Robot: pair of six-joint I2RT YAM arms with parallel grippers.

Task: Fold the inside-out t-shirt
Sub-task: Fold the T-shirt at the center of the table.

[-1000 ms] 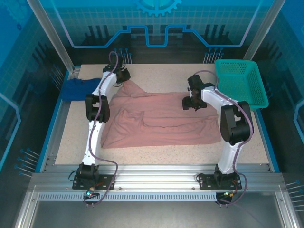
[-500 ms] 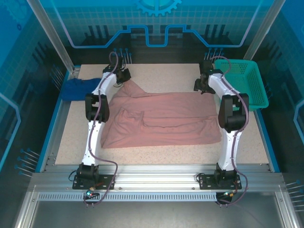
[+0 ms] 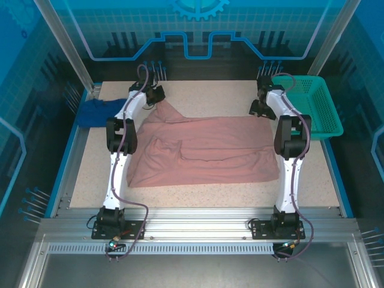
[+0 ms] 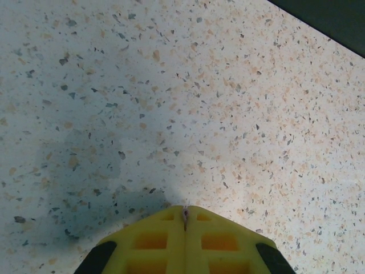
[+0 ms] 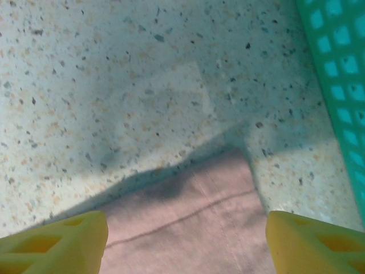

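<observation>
You are only starting: the big dusty-pink soft t-shirt (image 3: pixel 204 150) is lying rumpled and unfolded on the speckled table (image 3: pixel 210 96), your left gripper (image 4: pixel 185 212) is holding its fingers shut by the far left corner, and your right gripper (image 5: pixel 185 240) is hanging wide open over the far right corner.

The left gripper (image 4: pixel 185 209) is seen at the bottom middle of the view, its two yellow fingers (image 4: pixel 151 240) pressed together along a thin centre seam, with no gap left between them. Ahead of the gripper and to both sides of it, a pale speckled tabletop (image 4: pixel 199 103) is spread. A soft grey shadow (image 4: pixel 85 188) is cast just left of the gripper, and a dark strip (image 4: pixel 336 20) is seen far ahead to its right, past the tabletop's edge.
</observation>
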